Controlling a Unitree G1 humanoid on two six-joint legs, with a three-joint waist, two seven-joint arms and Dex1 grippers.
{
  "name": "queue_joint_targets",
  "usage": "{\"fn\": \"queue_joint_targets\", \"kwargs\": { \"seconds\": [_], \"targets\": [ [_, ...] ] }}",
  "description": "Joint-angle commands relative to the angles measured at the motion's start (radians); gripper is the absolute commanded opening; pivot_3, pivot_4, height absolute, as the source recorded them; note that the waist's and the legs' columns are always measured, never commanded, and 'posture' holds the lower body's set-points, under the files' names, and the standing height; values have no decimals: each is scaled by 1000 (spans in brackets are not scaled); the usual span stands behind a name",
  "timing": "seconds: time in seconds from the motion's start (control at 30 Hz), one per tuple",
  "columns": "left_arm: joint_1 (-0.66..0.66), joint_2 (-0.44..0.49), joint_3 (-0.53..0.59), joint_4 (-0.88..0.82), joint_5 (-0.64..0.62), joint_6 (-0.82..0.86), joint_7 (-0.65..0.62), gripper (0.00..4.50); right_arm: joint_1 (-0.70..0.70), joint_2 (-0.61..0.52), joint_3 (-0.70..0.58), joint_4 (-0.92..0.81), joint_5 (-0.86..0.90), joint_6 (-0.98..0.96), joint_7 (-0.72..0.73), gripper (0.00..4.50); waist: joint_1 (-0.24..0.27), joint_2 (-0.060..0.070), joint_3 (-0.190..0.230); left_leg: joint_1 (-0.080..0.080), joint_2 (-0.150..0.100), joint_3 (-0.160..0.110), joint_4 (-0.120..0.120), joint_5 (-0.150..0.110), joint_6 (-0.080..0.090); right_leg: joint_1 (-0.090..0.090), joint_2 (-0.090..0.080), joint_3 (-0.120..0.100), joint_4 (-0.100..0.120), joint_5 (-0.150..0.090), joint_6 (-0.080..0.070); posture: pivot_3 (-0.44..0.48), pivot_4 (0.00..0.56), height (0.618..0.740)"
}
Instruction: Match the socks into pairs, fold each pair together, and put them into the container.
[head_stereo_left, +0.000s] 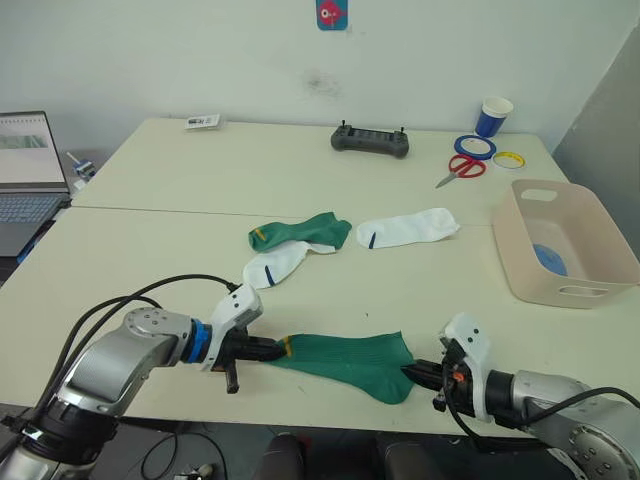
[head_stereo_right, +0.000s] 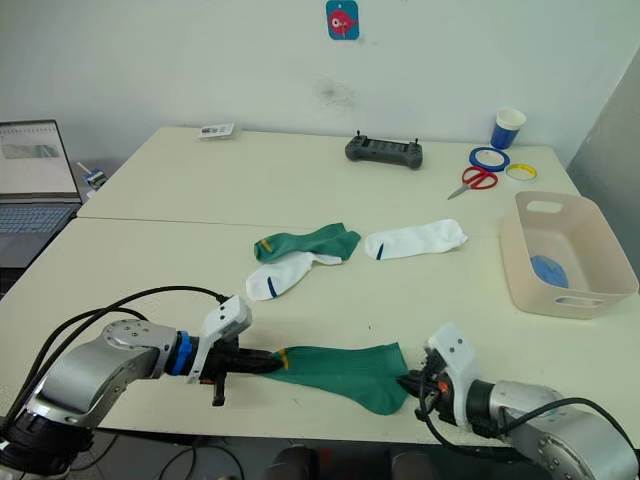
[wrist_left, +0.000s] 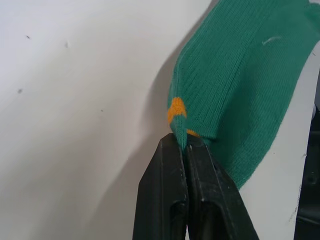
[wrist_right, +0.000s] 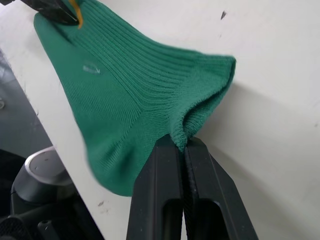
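Note:
A dark green sock (head_stereo_left: 350, 363) with a yellow mark lies stretched at the table's near edge. My left gripper (head_stereo_left: 272, 349) is shut on its yellow-marked end (wrist_left: 176, 111), and my right gripper (head_stereo_left: 415, 372) is shut on its other end (wrist_right: 200, 107). Farther back lie a second green sock (head_stereo_left: 300, 232), a white sock (head_stereo_left: 274, 267) partly under it, and another white sock (head_stereo_left: 408, 228). The beige container (head_stereo_left: 600, 275) stands at the right with something light blue (head_stereo_left: 549, 259) inside.
A laptop (head_stereo_left: 25, 175) sits at the left. At the back are a black controller (head_stereo_left: 371, 140), red scissors (head_stereo_left: 460, 169), tape rolls (head_stereo_left: 474, 147), a blue cup (head_stereo_left: 493, 116) and a small card (head_stereo_left: 203, 122).

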Motion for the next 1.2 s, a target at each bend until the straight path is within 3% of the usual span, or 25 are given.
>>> {"fn": "queue_joint_targets", "kwargs": {
  "seconds": [0.03, 0.07, 0.13, 0.23, 0.43, 0.57, 0.7, 0.87, 1.2],
  "targets": [
    [14, -9, 3, -35, 2, -4, 34, 0, -4, 0, 3, -1, 5, -4, -26, 21, 0, 0, 0, 0, 0, 0, 0, 0, 0, 0, 0, 0, 0, 0, 0, 0, 150, 740],
    [20, -19, 3, -31, 6, -15, 45, 0, -4, -8, 11, 4, -4, -12, -29, 21, 0, 0, 0, 0, 0, 0, 0, 0, 0, 0, 0, 0, 0, 0, 0, 0, 150, 740],
    [34, -23, -2, -23, 11, -46, 40, 0, 1, -22, 21, 5, -19, -36, -32, 492, 0, 0, 0, 0, 0, 0, 0, 0, 0, 0, 0, 0, 0, 0, 0, 0, 150, 740],
    [64, -26, 7, -11, 48, -127, 60, 563, 7, -34, 14, 2, -30, -70, -39, 1246, 1, 0, 0, 0, 0, 1, 0, 0, 0, 0, -1, 1, 0, 0, 0, 0, 150, 740],
    [112, -2, 97, 3, 19, -166, 57, 2256, 7, -85, -16, -41, -51, -150, -26, 3383, 1, 1, 0, 1, 0, 1, -1, 0, 0, 0, -1, 1, 0, -2, -3, 0, 150, 740],
    [104, 14, 169, 23, -57, -139, 9, 3377, -105, -96, 13, -43, -105, -247, -45, 4500, -9, 1, 0, 1, 1, 1, -1, 0, 0, 0, 0, 1, 0, -2, -3, 0, 150, 740],
    [105, 40, 195, 45, -61, -156, -23, 4485, -312, -82, 49, 9, -134, -280, -51, 4500, -16, 1, 0, 1, 0, 1, -1, 0, 0, -1, 0, 1, 0, -2, -4, 0, 150, 740],
    [100, 33, 220, 58, -52, -186, -9, 4485, -488, -63, 67, 82, -130, -258, -52, 4500, -14, 0, 0, 0, 0, 1, -5, 0, 0, -2, -1, 0, -1, -1, -1, 0, 150, 740],
    [35, 13, 237, 74, -73, -187, 4, 4485, -523, -38, 143, 120, -195, -316, -63, 4500, -1, 0, 0, 0, 0, 0, -8, 0, 0, -3, -1, -1, -1, -3, -3, 0, 150, 740]
  ]
}}
